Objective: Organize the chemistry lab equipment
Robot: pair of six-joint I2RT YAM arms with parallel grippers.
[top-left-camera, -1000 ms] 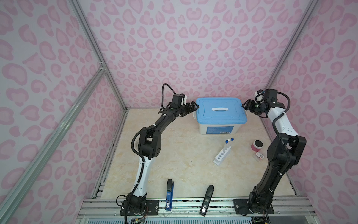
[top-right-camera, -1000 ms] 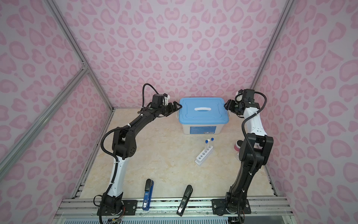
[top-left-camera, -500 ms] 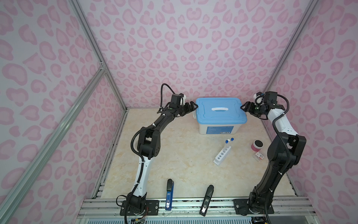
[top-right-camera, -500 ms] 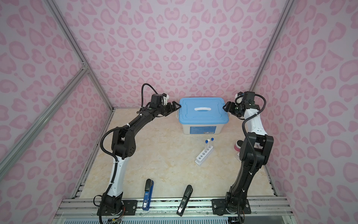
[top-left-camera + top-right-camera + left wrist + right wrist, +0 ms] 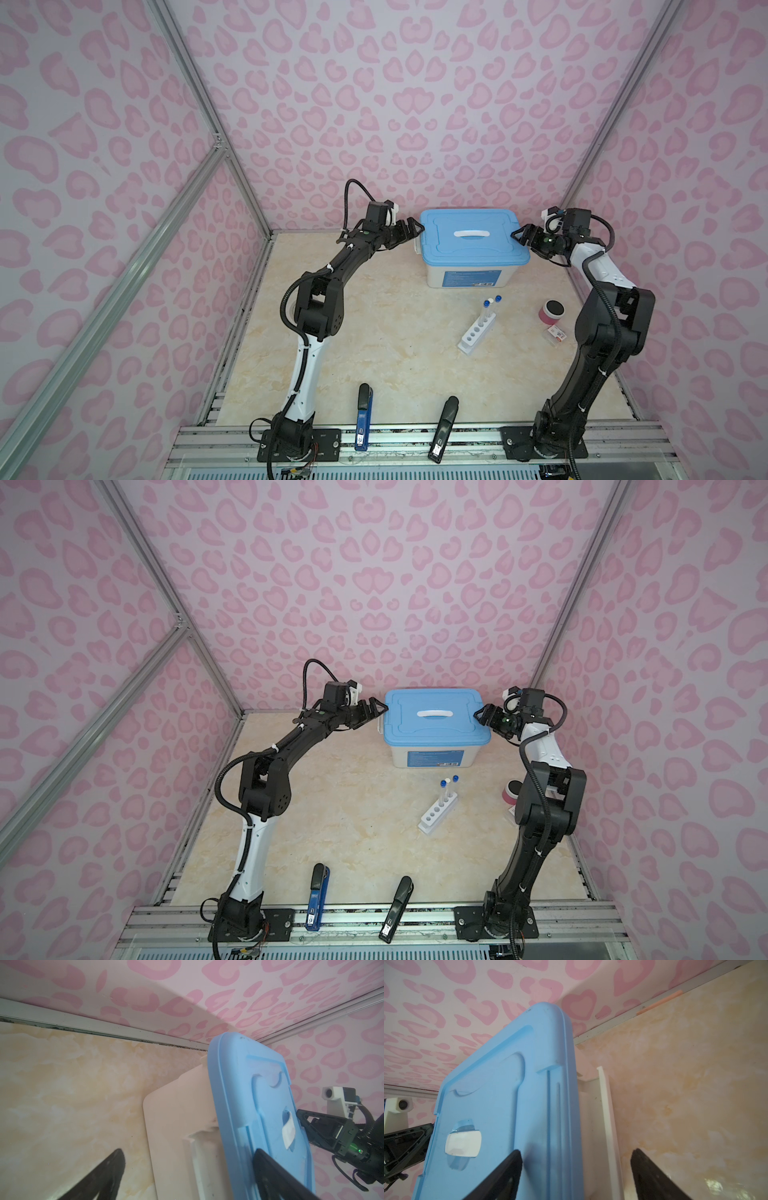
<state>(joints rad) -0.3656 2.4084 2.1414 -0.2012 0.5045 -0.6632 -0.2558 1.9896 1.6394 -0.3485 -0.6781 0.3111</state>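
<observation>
Our left fingers (image 5: pixel 409 230) and right fingers (image 5: pixel 523 237) stand wide apart, holding nothing, straddling opposite edges of the blue lid (image 5: pixel 473 251). Capped tubes (image 5: pixel 490 309) stand in the white rack (image 5: pixel 473 337) on the bench (image 5: pixel 395 332).

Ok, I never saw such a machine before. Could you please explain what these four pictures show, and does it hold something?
It is a robot with two black-and-white arms bolted at the near edge of a table. Each arm ends in a gripper, a claw with two fingers. Two pictures look down from above on the whole scene and are nearly the same. The other two come from small cameras on the arms' wrists, so they show close up what each claw faces.

At the back stands a white box with a blue lid. The left gripper and the right gripper are at opposite ends of that lid, with its edge between their fingers. Both are open, so nothing is held.

Also on the table are a white rack with three capped tubes, a small pink pot, and at the front a blue stapler and a black stapler.
</observation>
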